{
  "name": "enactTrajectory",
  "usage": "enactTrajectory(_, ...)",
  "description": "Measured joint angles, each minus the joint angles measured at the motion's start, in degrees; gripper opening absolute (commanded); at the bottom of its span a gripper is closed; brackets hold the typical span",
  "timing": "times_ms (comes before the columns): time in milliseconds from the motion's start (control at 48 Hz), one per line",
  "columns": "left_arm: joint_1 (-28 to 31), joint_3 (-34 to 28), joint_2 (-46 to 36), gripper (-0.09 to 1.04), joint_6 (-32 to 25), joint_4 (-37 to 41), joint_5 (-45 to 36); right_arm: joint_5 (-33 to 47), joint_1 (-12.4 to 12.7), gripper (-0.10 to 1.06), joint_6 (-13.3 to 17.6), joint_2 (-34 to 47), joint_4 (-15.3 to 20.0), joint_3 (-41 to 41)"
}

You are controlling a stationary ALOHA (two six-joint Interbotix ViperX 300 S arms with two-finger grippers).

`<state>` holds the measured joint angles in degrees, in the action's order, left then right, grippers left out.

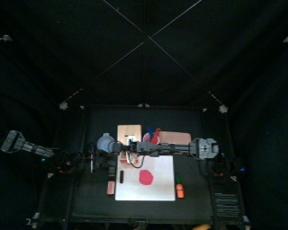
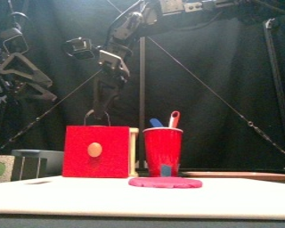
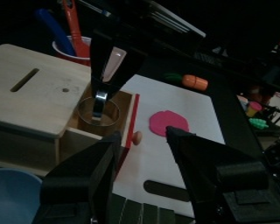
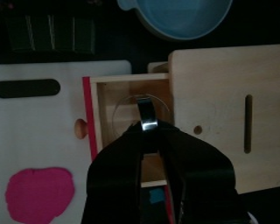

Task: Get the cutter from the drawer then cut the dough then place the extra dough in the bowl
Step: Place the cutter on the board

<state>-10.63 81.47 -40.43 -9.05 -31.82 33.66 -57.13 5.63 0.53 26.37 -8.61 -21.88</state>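
1. Right gripper (image 4: 146, 128) is pinched shut on the wire handle of the cutter (image 4: 143, 108), whose ring sits within the open drawer (image 4: 87, 131) of the box (image 4: 230, 87).
2. Left gripper (image 3: 143, 137) hangs spread and empty, well off to the left.
3. Risk: the thin wire may slip or swing, and the ring could catch the drawer wall on lifting.
4. The left wrist view shows the ring below the jaws. The front view hides it behind the red drawer front.

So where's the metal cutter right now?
The cutter sits in the open drawer of the wooden box, behind the white board, wire handle pinched by the right gripper.
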Motion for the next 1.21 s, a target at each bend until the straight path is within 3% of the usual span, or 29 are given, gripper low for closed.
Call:
enactTrajectory(62, 0.1, 0.2, 0.0, 0.83, 0.0, 0.0, 0.0, -0.8, 0.0, 0.48, 1.6, -0.1, -0.2, -1.4)
enactTrajectory(417, 0.4, 0.2, 0.0, 0.83, 0.0, -0.1, -0.4, -10.0, -0.5, 0.48, 2.6, -5.6, -1.2, -1.1)
enactTrajectory(750, 0.4, 0.2, -0.1, 0.83, -0.1, -0.7, -0.4, -11.1, -5.5, 0.48, 3.7, -16.8, 0.4, 14.5)
enactTrajectory(1021, 1.9, -0.3, 0.0, 0.83, -0.4, -0.7, -0.4, -5.1, -8.9, 0.48, 14.3, -24.7, 0.3, 33.2)
enactTrajectory(1208, 4.5, -0.4, 0.0, 0.83, -0.5, -0.3, -0.4, 4.4, -11.0, 0.48, 17.7, -29.7, -0.2, 44.8)
